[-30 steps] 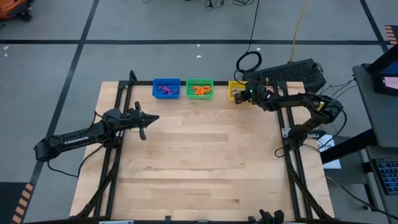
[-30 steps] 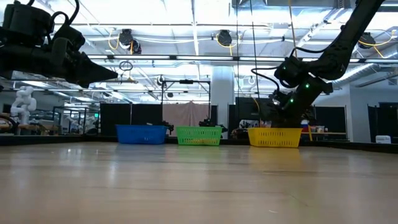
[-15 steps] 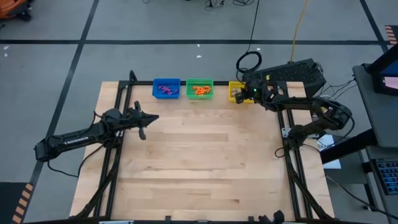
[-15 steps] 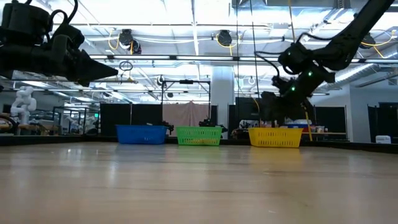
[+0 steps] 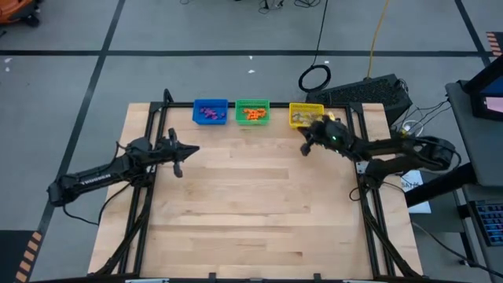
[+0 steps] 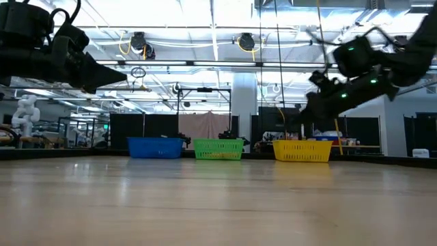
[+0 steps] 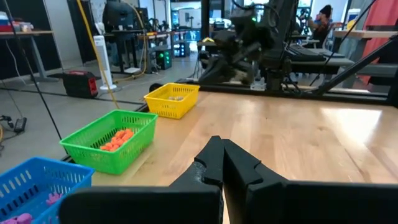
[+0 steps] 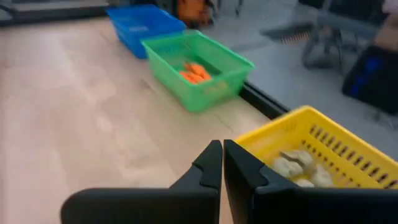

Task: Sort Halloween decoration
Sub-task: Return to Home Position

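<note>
High view: my right gripper (image 5: 305,146) is pressed together, empty, beside the yellow plastic basket (image 5: 306,105) of pale trinkets (image 8: 298,163). Left gripper (image 5: 178,161), pressed together too, hangs by the left edge of the wooden table (image 5: 251,212).

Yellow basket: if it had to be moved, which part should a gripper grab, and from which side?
Likely the long wall facing the table's middle, pinched from above, one finger inside, one outside. The yellow basket stands upright and open-topped with thin upright walls, and the pale trinkets lie low on its floor, leaving the rim free.
</note>
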Controlling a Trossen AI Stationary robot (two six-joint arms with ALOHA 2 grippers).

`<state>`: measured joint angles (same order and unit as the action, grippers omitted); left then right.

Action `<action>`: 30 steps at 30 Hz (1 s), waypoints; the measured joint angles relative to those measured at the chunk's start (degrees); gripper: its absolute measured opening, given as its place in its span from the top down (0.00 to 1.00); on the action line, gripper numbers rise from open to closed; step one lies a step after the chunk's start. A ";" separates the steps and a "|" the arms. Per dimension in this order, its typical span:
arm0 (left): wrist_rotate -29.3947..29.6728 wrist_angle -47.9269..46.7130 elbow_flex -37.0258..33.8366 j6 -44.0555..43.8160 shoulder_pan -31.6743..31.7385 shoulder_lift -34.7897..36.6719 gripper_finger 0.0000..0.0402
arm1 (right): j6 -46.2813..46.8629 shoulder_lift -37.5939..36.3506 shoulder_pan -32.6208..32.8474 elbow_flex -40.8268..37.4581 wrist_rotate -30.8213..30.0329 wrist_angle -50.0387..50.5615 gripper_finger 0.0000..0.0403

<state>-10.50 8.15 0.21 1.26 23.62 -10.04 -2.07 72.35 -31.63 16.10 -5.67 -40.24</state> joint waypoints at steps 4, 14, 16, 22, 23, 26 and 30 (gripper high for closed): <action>0.00 -2.43 0.00 -0.35 0.00 3.12 1.00 | -0.60 -5.69 2.47 -5.43 0.02 -3.12 1.00; 0.03 -5.66 0.00 -0.90 0.00 10.03 1.00 | -3.23 -22.40 5.83 -14.91 6.31 -2.12 1.00; 0.33 -5.82 0.00 -0.72 0.06 10.03 1.00 | -3.12 -25.73 5.83 -14.98 8.85 1.67 1.00; 1.15 -5.93 0.00 -0.42 0.06 10.03 1.00 | -3.44 -33.03 5.54 -15.01 13.46 7.32 1.00; 1.21 -5.93 0.00 -0.37 0.06 10.03 1.00 | -3.53 -34.20 5.35 -15.04 13.50 8.85 1.00; 1.58 -6.00 0.00 0.28 0.06 10.03 1.00 | -3.72 -37.66 4.98 -15.04 13.44 12.51 1.00; 3.20 -6.28 0.00 0.61 0.06 10.03 1.00 | -3.64 -42.84 5.17 -15.11 13.08 15.88 1.00</action>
<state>-7.30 1.87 0.21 1.87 23.68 -0.01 -5.71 29.52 -26.46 0.99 7.42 -24.36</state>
